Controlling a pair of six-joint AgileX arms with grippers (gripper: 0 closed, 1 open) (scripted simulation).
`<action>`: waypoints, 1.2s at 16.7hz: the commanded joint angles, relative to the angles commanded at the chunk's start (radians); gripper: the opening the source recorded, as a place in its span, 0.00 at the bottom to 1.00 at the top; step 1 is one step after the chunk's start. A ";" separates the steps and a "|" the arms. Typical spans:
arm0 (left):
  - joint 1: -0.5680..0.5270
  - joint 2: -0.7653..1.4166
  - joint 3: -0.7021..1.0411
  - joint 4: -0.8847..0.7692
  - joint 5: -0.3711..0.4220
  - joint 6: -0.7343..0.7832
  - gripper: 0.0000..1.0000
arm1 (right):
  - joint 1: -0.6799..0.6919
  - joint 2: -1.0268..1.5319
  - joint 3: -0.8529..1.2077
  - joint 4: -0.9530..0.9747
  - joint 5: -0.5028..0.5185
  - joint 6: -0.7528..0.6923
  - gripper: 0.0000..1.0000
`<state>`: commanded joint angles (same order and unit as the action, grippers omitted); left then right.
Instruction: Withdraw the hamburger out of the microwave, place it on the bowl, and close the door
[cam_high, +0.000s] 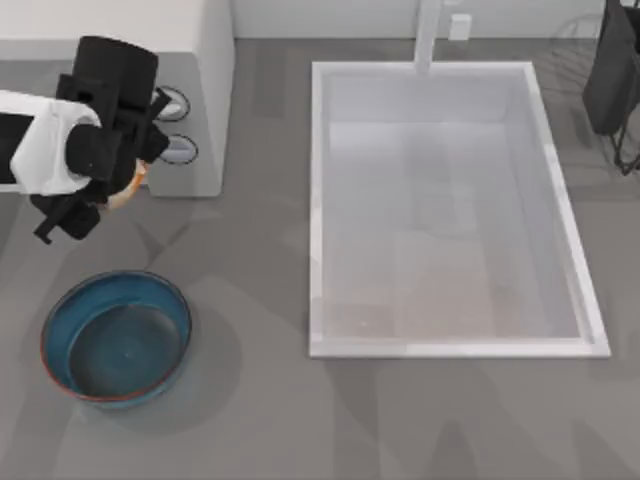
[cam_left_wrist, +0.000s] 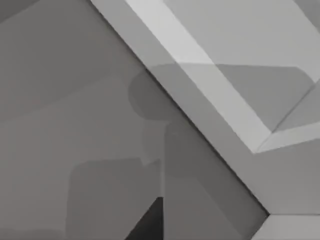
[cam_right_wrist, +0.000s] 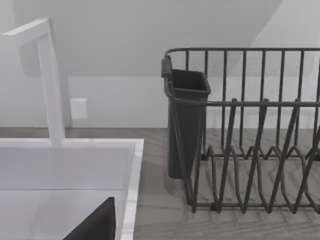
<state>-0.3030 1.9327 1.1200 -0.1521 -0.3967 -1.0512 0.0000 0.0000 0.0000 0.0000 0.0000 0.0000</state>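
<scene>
The white microwave stands at the back left, its grey panel with two round knobs facing the front. My left gripper hangs in front of the microwave, just left of the panel. A small cream and orange piece of the hamburger peeks out from under the gripper. The dark teal-blue bowl with a reddish rim rests on the counter in front of it, apart from the gripper and with nothing inside. The door is hidden behind my left arm. My right gripper is out of the top view.
A large white sink basin with a faucet takes up the middle and right. The left wrist view looks at the microwave's grey surfaces and frame. A dark wire dish rack with a cup stands at the back right.
</scene>
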 joint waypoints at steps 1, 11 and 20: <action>-0.046 0.014 0.028 -0.108 -0.058 -0.126 0.00 | 0.000 0.000 0.000 0.000 0.000 0.000 1.00; -0.404 0.272 0.206 -1.104 -0.496 -1.233 0.00 | 0.000 0.000 0.000 0.000 0.000 0.000 1.00; -0.490 0.391 0.225 -1.389 -0.599 -1.520 0.00 | 0.000 0.000 0.000 0.000 0.000 0.000 1.00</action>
<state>-0.7932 2.3234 1.3451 -1.5410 -0.9953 -2.5717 0.0000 0.0000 0.0000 0.0000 0.0000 0.0000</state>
